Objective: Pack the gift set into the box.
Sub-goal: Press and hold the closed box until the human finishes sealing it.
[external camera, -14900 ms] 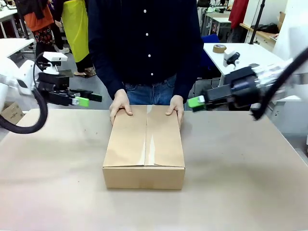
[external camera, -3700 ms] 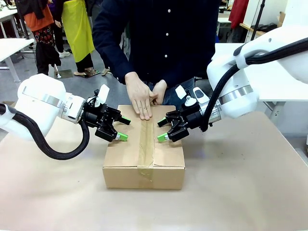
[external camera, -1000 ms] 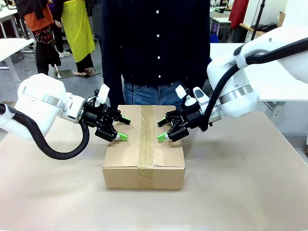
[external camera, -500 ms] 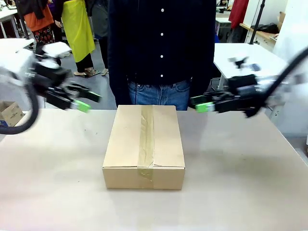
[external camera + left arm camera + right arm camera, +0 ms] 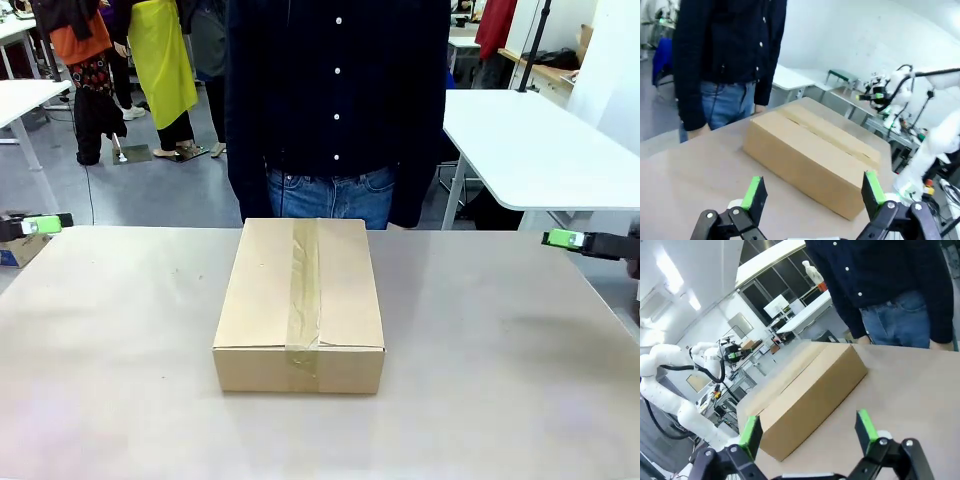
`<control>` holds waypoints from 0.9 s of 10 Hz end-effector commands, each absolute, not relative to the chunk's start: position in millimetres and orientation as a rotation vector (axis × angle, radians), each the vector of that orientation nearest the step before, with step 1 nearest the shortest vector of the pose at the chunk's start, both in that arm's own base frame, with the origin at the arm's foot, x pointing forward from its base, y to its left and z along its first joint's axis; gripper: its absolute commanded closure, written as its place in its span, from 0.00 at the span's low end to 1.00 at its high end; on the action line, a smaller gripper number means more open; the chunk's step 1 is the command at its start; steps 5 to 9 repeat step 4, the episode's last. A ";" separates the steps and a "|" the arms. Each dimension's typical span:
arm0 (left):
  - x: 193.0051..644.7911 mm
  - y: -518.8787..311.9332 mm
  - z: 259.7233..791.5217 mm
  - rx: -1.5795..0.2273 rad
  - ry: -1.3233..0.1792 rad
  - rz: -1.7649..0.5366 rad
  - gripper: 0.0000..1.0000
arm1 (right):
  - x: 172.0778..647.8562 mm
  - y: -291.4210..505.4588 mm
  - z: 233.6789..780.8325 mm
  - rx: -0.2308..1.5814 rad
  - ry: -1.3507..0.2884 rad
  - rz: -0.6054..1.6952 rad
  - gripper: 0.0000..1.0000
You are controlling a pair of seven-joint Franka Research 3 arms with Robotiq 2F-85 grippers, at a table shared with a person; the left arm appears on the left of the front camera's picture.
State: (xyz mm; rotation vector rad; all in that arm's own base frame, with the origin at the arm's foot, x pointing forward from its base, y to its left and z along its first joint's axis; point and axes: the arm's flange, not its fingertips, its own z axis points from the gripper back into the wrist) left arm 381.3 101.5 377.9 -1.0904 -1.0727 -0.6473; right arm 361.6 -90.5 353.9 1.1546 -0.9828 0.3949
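Box (image 5: 300, 305) sits shut in the middle of the big table (image 5: 500, 400), with a strip of brown tape (image 5: 303, 285) running down its top and over the near edge, and a person (image 5: 337, 100) in a dark shirt and blue jeans stands just behind it at the far side. My left claw (image 5: 812, 192) is out by the table's left edge, well apart from the box, with its green pads (image 5: 753, 192) spread wide and nothing between them. My right claw (image 5: 807, 432) is out by the right edge, spread wide and holding nothing too.
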 end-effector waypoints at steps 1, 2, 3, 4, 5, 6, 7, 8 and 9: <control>384.1 85.5 399.0 -1.123 -0.986 -0.775 0.00 | 357.6 -60.4 378.7 1.264 -0.932 0.500 0.00; 384.1 85.5 399.0 -1.123 -0.986 -0.775 0.00 | 357.6 -60.4 378.7 1.264 -0.932 0.500 0.00; 384.1 85.5 399.0 -1.123 -0.986 -0.775 0.00 | 357.6 -60.4 378.7 1.264 -0.932 0.500 0.00; 384.1 85.5 399.0 -1.123 -0.986 -0.775 0.00 | 357.6 -60.4 378.7 1.264 -0.932 0.500 0.00; 384.1 85.5 399.0 -1.123 -0.986 -0.775 0.00 | 357.6 -60.4 378.7 1.264 -0.932 0.500 0.00; 384.1 85.5 399.0 -1.123 -0.986 -0.775 0.00 | 357.6 -60.4 378.7 1.264 -0.932 0.500 0.00; 384.1 85.5 399.0 -1.123 -0.986 -0.775 0.00 | 357.6 -60.4 378.7 1.264 -0.932 0.500 0.00; 384.1 85.5 399.0 -1.123 -0.986 -0.775 0.00 | 357.6 -60.4 378.7 1.264 -0.932 0.500 0.00; 384.1 85.5 399.0 -1.123 -0.986 -0.775 0.00 | 357.6 -60.4 378.7 1.264 -0.932 0.500 0.00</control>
